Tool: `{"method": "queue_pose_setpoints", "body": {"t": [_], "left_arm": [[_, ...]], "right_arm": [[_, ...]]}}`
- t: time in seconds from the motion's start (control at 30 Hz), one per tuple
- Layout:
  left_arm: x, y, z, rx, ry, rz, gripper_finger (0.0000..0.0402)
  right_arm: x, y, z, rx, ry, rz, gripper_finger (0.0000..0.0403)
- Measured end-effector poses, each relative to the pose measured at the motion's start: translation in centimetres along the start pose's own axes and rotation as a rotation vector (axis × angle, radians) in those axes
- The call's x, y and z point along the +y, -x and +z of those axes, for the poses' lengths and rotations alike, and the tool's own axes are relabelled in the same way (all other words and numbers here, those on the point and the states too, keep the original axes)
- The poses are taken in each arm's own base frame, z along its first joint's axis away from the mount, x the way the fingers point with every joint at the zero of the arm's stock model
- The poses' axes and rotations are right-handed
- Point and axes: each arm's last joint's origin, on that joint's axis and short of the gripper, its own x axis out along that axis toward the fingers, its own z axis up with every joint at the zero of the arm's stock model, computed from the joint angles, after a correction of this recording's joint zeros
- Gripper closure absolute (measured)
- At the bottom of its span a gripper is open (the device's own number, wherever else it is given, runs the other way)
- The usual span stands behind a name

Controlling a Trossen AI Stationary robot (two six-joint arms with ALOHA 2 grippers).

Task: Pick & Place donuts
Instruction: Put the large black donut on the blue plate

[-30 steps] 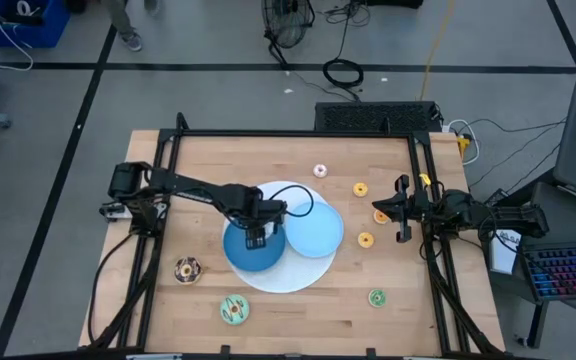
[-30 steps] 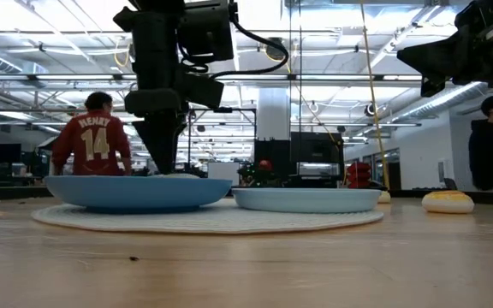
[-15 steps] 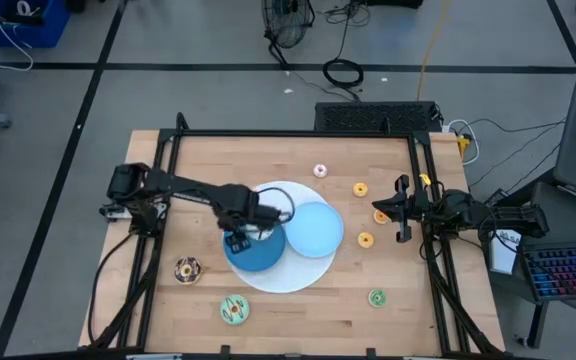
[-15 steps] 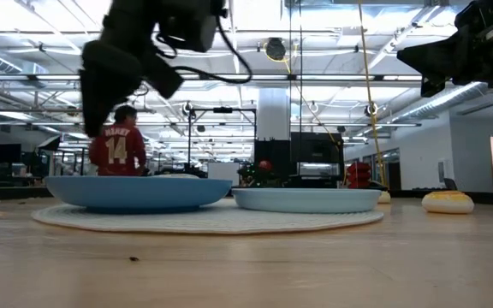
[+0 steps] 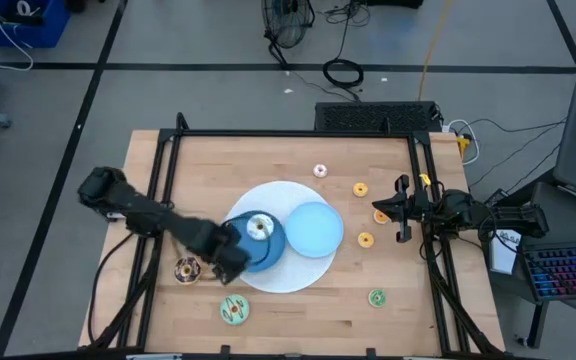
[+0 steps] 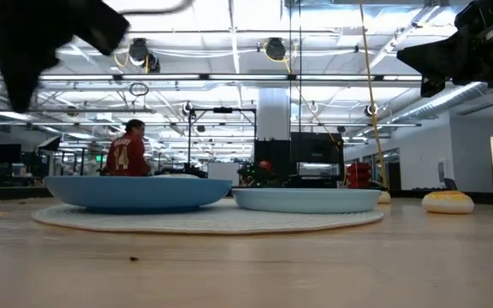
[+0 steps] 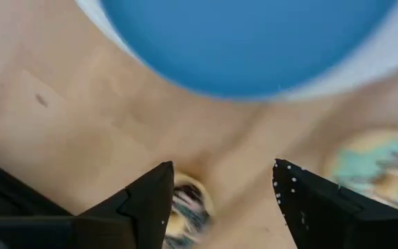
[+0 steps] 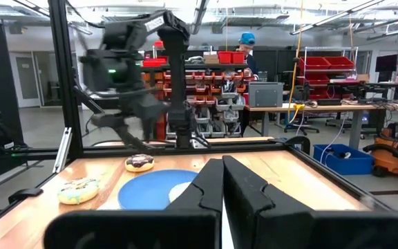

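The white-iced donut (image 5: 258, 227) lies flat on the dark blue plate (image 5: 271, 252). The chocolate donut (image 5: 187, 269) and the green donut (image 5: 234, 310) lie flat on the table near its front left. My left gripper (image 5: 226, 262) is open and empty, above the table between the chocolate donut and the dark blue plate. In the left wrist view the gripper (image 7: 223, 183) points down, with the chocolate donut (image 7: 188, 207) below it and the green donut (image 7: 378, 166) to one side. My right gripper (image 5: 400, 210) waits shut at the right edge and also shows in its wrist view (image 8: 222, 181).
A light blue plate (image 5: 318, 232) sits beside the dark one on a round white mat (image 5: 288, 280). Small donuts lie on the right half: pink (image 5: 320, 171), two orange (image 5: 360, 188) (image 5: 380, 215), yellow (image 5: 366, 240), green (image 5: 376, 297). A person walks in the room behind (image 6: 125, 156).
My left gripper has risen from the dark blue plate and swung toward the table's near left, ending beside the chocolate donut. The white-iced donut, hidden under the gripper before, now lies uncovered on the dark blue plate.
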Motion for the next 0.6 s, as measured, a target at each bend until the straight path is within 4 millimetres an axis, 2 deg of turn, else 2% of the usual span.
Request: {"method": "queue_pose_setpoints", "body": {"t": [0.2, 0.3, 0.47, 0.6], "left_arm": [[-1.8, -0.6, -4.6, -0.029, -0.098, 0.031, 0.0156], [-2.6, -1.3, -6.3, -0.029, -0.117, 0.051, 0.0156], [-3.6, -2.9, -8.0, -0.041, -0.114, 0.108, 0.0156], [-4.2, -4.2, -8.5, -0.048, -0.101, 0.162, 0.0156]], "right_arm": [[0.0, 0.0, 0.0, 0.001, 0.0, 0.0, 0.0403], [0.0, 0.0, 0.0, 0.0, 0.0, 0.0, 0.0403], [0.0, 0.0, 0.0, 0.001, 0.0, 0.0, 0.0403], [0.0, 0.0, 0.0, 0.0, 0.0, 0.0, 0.0403]]}}
